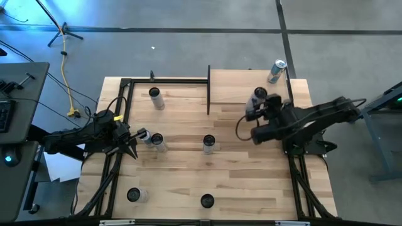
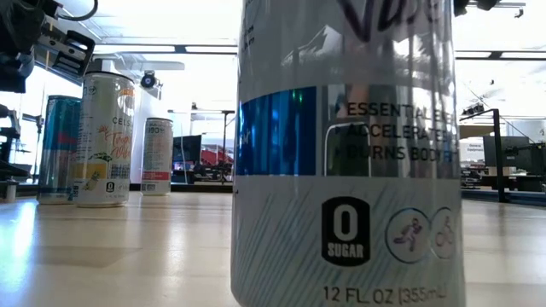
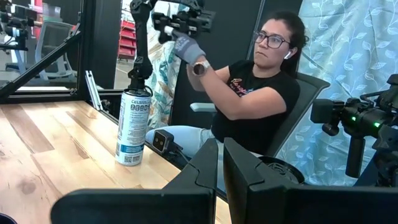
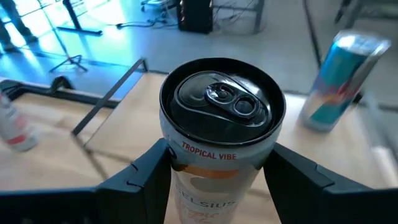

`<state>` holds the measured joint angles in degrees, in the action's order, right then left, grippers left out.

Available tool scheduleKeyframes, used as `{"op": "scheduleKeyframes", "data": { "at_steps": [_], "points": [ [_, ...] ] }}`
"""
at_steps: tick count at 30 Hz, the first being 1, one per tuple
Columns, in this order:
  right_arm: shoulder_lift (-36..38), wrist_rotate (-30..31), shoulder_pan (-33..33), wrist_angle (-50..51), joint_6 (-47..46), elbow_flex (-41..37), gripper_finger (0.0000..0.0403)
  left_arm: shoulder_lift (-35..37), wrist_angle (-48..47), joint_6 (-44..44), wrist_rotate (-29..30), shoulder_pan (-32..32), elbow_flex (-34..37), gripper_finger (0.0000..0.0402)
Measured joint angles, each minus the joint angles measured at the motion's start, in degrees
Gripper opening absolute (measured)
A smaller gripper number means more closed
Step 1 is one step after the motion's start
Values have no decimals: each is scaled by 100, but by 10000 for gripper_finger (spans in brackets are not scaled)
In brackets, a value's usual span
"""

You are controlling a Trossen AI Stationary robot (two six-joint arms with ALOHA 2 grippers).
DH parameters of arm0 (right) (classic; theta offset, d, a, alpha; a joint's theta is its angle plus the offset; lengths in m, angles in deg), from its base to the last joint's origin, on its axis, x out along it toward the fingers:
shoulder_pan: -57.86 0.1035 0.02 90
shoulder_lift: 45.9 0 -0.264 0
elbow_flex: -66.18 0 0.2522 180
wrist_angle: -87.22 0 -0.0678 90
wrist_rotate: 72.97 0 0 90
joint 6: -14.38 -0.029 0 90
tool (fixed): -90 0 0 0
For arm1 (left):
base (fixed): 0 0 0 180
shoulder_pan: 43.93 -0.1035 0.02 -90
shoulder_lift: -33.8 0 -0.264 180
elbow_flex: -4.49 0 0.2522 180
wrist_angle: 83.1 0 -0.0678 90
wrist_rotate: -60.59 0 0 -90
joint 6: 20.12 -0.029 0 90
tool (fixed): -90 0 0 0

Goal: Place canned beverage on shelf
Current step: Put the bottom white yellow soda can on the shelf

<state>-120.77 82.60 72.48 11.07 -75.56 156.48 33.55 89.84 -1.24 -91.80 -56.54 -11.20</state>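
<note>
Black-topped can sits pinched between the right gripper fingers, filling centre of the right wrist frame; label reads "TROPICAL VIBE" w/ "CELSIUS" below, partly cut off. In the high view, right gripper w/ that can is upper right of centre, over the shelf, a light-wood board at the table's upper-right part. Blue/silver can stands at the shelf's far edge, upper right; same can shows blurred at upper right of the right wrist frame. Left gripper is at mid-left of the high frame, fingers pressed together, holding nothing, just beside a can. More cans stand upright around the wooden table. Low view: big can fills centre, text "0 SUGAR", "12 FL. OZ (355mL)", "ESSENTIAL", "ACCELERATES", "BURNS BODY". At left, a white can marked "CELSIUS". Left wrist view: a can at left-centre, a person seated beyond the table edge.
</note>
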Motion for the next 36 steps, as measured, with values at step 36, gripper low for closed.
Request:
{"op": "scheduleKeyframes", "data": {
  "at_steps": [36],
  "points": [
    [-509,-79,-3056,-2498,2617,-170,204,0,0,0,0,1,0,3]
  ]
}}
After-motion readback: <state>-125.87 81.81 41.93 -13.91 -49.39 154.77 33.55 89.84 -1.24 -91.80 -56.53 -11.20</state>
